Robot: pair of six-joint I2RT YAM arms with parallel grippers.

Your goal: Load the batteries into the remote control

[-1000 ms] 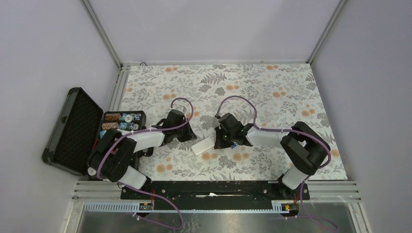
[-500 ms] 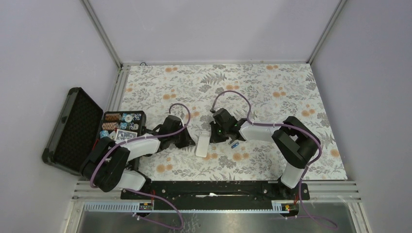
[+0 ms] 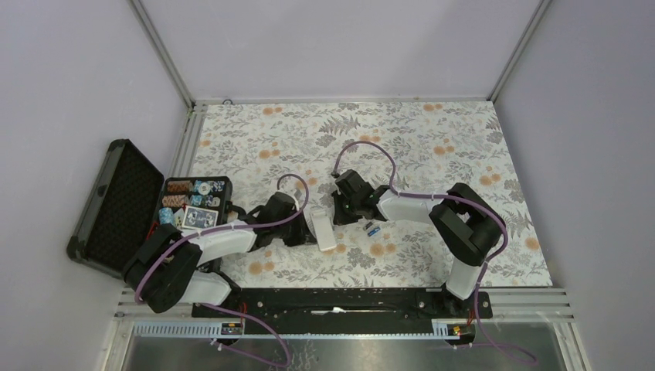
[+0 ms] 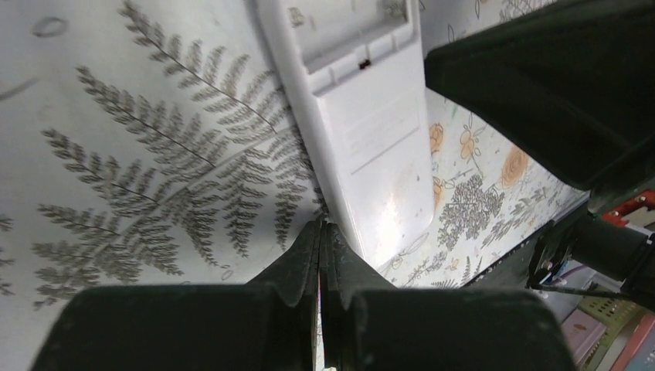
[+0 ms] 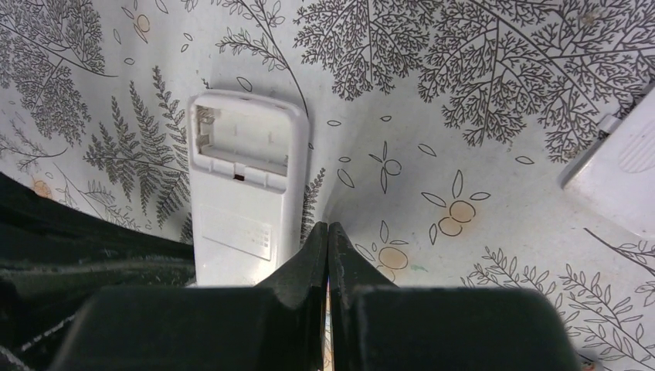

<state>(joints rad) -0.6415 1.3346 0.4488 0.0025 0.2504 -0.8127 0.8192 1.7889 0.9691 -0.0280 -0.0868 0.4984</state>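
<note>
The remote control lies on the flowered worktop, near its front middle and between the two arms. Its plain white back faces up. The battery bay at one end is uncovered, and the right wrist view shows it empty. The left claw is fully closed with nothing between its fingers, and its tip sits against one long edge of the remote control. The right claw is also closed tight and holds nothing. Its tip rests low on the worktop just beside the opposite long edge; whether it actually touches the casing I cannot tell. The batteries lie loose on the worktop just to the right of the remote control, close to the right arm's wrist and clear of both claws. A white ridged piece shows at the right edge of the right wrist view, lying flat on the worktop apart from the remote control. At the worktop's left edge an open black case holds rows of poker chips and a deck of cards.
</note>
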